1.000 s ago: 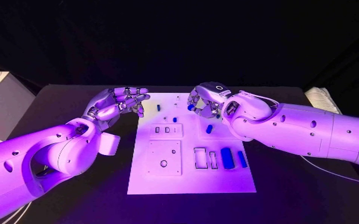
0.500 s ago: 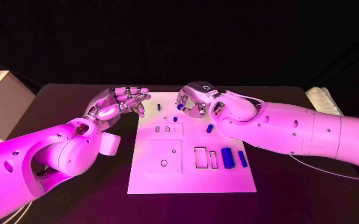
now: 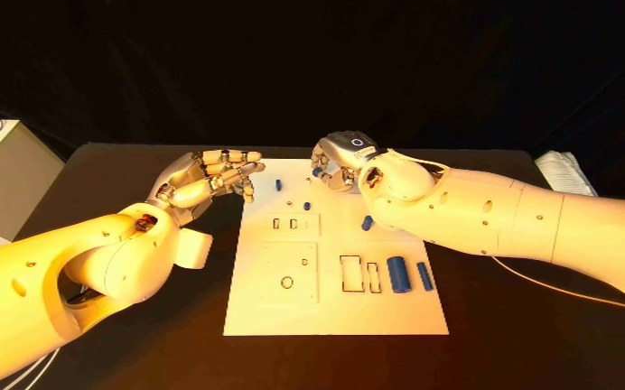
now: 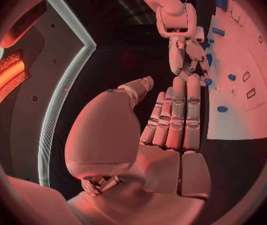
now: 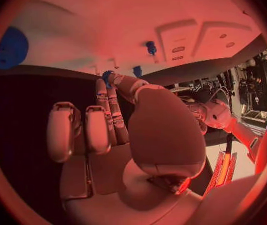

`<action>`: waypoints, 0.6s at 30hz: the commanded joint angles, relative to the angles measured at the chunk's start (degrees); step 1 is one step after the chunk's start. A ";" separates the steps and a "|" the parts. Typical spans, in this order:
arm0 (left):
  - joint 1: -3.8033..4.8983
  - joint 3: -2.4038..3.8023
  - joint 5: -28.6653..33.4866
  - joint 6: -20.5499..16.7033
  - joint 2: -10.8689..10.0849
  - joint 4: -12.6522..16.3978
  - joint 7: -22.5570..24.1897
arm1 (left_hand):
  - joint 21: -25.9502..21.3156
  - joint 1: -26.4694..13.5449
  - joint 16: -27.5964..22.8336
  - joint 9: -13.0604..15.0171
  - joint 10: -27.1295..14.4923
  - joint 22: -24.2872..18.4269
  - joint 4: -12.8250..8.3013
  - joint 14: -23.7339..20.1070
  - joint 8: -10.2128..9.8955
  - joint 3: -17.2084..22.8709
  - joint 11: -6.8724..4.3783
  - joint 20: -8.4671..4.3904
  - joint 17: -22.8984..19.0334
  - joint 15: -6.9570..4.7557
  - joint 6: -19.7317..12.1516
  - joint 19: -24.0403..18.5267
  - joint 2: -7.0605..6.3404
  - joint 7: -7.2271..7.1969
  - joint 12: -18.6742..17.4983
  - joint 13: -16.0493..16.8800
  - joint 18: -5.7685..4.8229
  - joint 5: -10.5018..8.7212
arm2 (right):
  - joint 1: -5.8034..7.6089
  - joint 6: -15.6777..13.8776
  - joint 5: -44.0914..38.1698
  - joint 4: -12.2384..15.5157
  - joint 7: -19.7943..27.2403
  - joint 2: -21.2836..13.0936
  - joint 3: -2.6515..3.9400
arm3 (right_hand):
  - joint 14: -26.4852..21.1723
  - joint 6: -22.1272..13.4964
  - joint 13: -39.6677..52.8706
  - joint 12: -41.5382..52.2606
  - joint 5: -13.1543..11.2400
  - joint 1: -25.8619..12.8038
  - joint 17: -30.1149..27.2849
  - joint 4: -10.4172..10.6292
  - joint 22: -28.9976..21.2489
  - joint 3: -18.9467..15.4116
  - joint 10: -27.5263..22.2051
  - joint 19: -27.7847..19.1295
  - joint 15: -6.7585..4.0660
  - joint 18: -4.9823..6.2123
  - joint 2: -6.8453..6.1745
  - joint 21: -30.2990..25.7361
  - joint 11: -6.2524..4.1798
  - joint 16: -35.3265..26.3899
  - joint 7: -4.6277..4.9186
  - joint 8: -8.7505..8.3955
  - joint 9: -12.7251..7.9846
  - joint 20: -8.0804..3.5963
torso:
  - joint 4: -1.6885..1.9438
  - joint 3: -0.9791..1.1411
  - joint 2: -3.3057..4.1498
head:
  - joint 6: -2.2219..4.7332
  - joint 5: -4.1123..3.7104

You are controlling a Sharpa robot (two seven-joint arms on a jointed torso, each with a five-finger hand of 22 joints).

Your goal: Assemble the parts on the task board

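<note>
One white task board (image 3: 335,304) lies in the middle of the black table (image 3: 521,318). Five blue parts (image 3: 396,274) show on it (two large ones side by side near its right edge). The left hand (image 3: 212,176) hovers beside the board's far left corner, fingers extended, holding nothing. The right hand (image 3: 341,163) pinches a small blue gear (image 5: 106,76) over the board's far edge.

Black table (image 3: 521,318) fills the lower half of the head view; surface matte, dark. Behind it, from 9 through 12 to 3 o'clock, a black backdrop (image 3: 312,47), unlit. Pale box-like object (image 3: 20,178) at the 9 o'clock edge, beside the table. Pale cloth-like item (image 3: 563,171) at 3 o'clock on the table's far corner.
</note>
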 commanded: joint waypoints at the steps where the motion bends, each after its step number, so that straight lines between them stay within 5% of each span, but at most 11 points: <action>1: 0.14 0.05 0.15 1.11 0.12 -0.03 0.25 | 0.21 -0.39 0.33 0.06 -0.52 0.07 -0.01 -0.41 -0.27 0.49 -0.05 0.07 0.05 -0.12 -0.37 -0.32 0.21 0.72 0.21 0.07 0.39 -0.17 | 0.09 -1.36 -1.94 -1.70 -0.58 0.96 0.06 | 1.97 0.18 1.88 0.15 0.27 0.76 0.05 -0.17 0.05 0.03 2.57 0.32 -0.37 -0.43 1.30 0.37 -2.04 0.19 -0.01 0.10 3.95 -0.27 | 0.29 -0.21 0.03 | 0.19 0.01; 12: 0.29 0.05 0.15 1.22 0.59 -0.16 0.20 | 0.21 -0.39 0.33 0.06 -0.52 0.07 -0.01 -0.41 -0.27 0.49 -0.05 0.07 0.05 -0.12 -0.37 -0.32 0.21 0.72 0.21 0.07 0.39 -0.17 | 0.07 -0.89 -1.29 -7.25 -0.04 4.00 0.08 | 1.96 0.05 1.99 0.08 0.27 0.69 0.00 -0.33 0.28 0.23 2.60 0.39 -0.38 -0.47 1.33 0.53 -2.03 0.21 0.00 0.22 4.21 -0.28 | 0.55 -0.21 0.04 | 0.05 -0.04; 18: 0.41 0.05 0.15 1.24 0.79 -0.35 0.16 | 0.21 -0.39 0.33 0.06 -0.52 0.07 -0.01 -0.41 -0.27 0.49 -0.05 0.07 0.05 -0.12 -0.37 -0.32 0.21 0.72 0.21 0.07 0.39 -0.17 | 0.03 -0.65 -1.68 -8.79 -0.56 4.94 0.08 | 1.96 0.05 1.99 0.08 0.27 0.69 0.00 -0.33 0.28 0.23 2.60 0.39 -0.38 -0.47 1.33 0.53 -2.03 0.21 0.00 0.22 4.21 -0.28 | 0.35 -0.20 0.09 | 0.21 0.15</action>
